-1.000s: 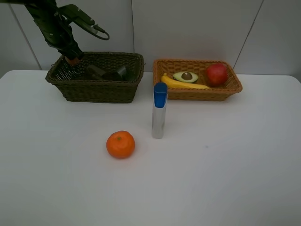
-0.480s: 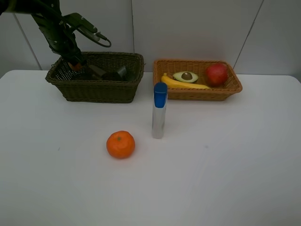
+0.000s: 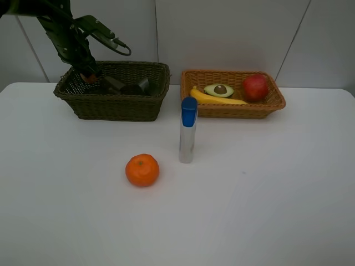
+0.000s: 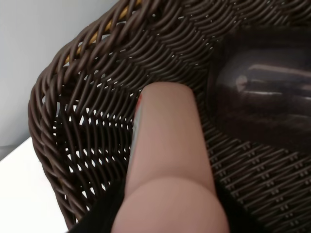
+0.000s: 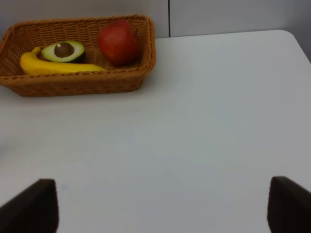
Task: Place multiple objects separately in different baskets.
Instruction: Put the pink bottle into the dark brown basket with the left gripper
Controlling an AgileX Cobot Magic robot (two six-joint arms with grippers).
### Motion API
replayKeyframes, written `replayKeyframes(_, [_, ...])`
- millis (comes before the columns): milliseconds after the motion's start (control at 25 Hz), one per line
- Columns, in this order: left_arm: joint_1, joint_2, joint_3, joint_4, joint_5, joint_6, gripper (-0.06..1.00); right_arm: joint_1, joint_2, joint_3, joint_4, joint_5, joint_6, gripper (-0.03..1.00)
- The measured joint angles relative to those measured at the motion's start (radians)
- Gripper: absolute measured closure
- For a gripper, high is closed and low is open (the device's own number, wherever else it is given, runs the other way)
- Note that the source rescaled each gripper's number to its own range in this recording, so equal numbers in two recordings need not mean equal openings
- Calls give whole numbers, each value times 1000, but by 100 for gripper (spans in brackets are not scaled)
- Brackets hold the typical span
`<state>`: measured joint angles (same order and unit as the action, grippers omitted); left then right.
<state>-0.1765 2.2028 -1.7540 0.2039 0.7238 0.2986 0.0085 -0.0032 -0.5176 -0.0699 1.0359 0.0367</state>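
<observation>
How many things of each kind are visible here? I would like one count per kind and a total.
Fruits: 4 (orange, banana, avocado half, apple)
Baskets: 2 (dark basket, tan basket)
Containers: 3 (silver tube, pink bottle, cup)
Total: 9; other dark basket contents unclear

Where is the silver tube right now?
Exterior high view: the silver blue-capped tube stands upright mid-table, just in front of the left end of the light orange-tan basket, with the orange on its left, nearer the camera.
</observation>
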Motion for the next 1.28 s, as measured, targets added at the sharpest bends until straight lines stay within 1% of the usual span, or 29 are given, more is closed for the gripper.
replayKeyframes(160, [0,0,0,0,9,0,50,0,0,0,0,0,0,12])
replayKeyframes(200, [1,0,0,0,13,0,48,0,0,0,0,0,0,12])
replayKeyframes(240, [3,0,0,0,16,0,42,0,0,0,0,0,0,12])
replayKeyframes(400, [7,0,0,-2,16,0,6,0,0,0,0,0,0,12])
replayKeyframes(440, [10,0,0,-3,17,0,1,0,0,0,0,0,0,12])
replayKeyframes(480, [13,0,0,-3,22,0,-2,0,0,0,0,0,0,12])
replayKeyframes(560, [18,0,0,-3,36,0,-4,0,0,0,0,0,0,12])
replayKeyframes(720, [25,0,0,-3,50,0,-5,0,0,0,-1,0,0,12])
replayKeyframes(1280, [25,-6,0,-15,68,0,-5,0,0,0,-1,0,0,12])
